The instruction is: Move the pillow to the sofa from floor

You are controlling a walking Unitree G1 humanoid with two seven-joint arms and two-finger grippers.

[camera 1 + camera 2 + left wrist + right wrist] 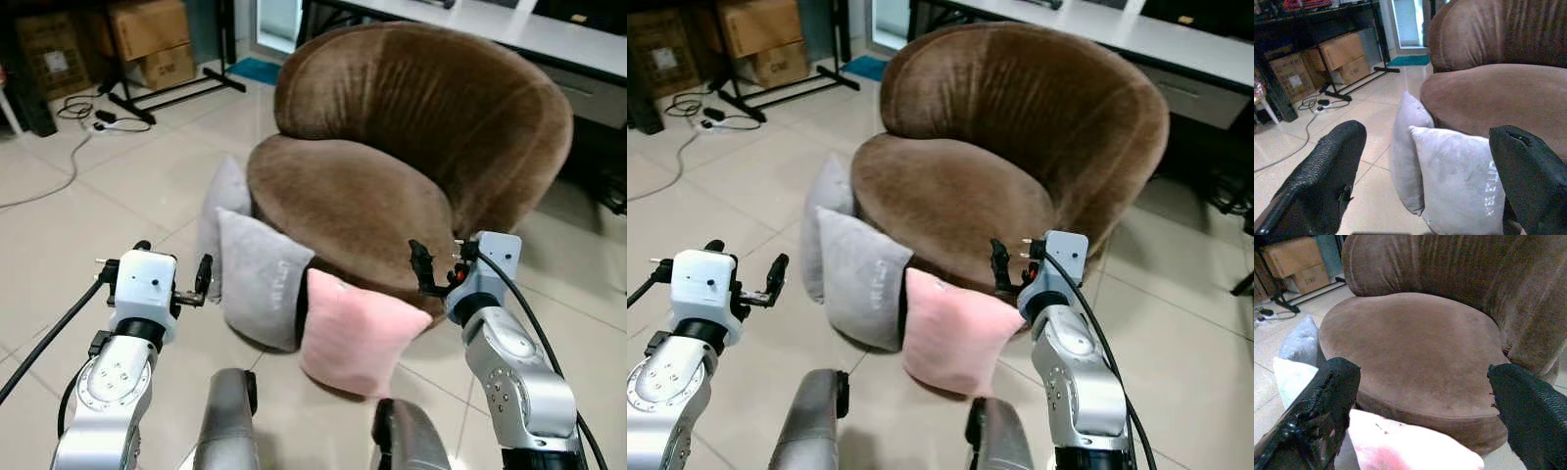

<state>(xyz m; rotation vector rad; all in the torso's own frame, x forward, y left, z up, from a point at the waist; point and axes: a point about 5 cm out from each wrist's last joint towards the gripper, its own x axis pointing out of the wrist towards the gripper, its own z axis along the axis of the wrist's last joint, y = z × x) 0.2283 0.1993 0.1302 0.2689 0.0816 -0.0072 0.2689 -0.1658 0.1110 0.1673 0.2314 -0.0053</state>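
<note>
Three pillows are seen on the pale tiled floor [59, 255], propped against the front of a round brown sofa [392, 147]. The pink pillow [351, 333] stands upright nearest the robot, touching the sofa's base; a grey pillow [260, 289] leans just beside it on the robot's left, and a second grey pillow [220, 220] is tucked behind that one against the sofa's side. The sofa's seat is bare, and its high curved back rises behind it.

The left hand [174, 284] is held above the floor, near the grey pillows but apart from them, its two black fingers [1322, 176] spread wide with nothing between them. The right hand [423, 266] is raised just above the pink pillow's upper corner, in front of the sofa's edge; its fingers [1317, 411] are likewise parted and nothing is gripped.

Farther back on the left, cardboard boxes [152, 39] are stacked under a black metal rack [167, 93], and a power strip [103, 119] with cables lies on the tiles. A blue mat [253, 70] is laid by a doorway. A white tabletop [529, 29] runs behind the sofa.
</note>
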